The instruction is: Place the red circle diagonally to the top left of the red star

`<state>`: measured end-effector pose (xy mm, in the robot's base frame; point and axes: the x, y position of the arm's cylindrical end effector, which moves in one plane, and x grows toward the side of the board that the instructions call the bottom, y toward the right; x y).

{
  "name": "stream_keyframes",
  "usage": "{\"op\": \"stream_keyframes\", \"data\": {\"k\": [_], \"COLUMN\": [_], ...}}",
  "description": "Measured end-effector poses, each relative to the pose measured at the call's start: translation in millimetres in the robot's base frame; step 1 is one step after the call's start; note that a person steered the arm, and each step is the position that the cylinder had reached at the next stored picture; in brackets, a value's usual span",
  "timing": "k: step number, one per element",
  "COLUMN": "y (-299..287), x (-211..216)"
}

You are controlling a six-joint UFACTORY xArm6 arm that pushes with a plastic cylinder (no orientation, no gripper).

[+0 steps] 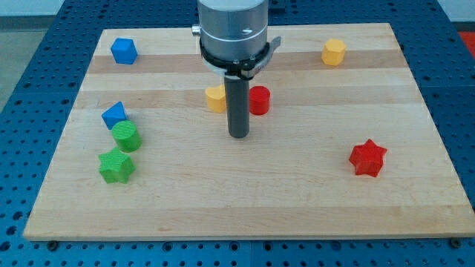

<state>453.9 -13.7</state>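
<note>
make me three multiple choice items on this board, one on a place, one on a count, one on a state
1. Where is the red star relative to the red circle?
A. upper left
B. lower right
C. directly above

2. How many green blocks are there?
A. one
B. two
C. three

3. My tip is:
A. beside the red circle
B. touching the red star
C. hidden

Key:
1. B, the star lies toward the view's bottom right of the circle.
2. B, a green circle and a green star sit at the view's left.
3. A, the rod stands between the circle and a yellow block, its end just below them.
</note>
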Motion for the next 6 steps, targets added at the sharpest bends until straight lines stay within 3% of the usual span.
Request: {"op": "stream_keyframes", "data": {"k": [1,2,4,6], "y": [28,34,32,-12], "x": [-52,-78,-78,-78]}}
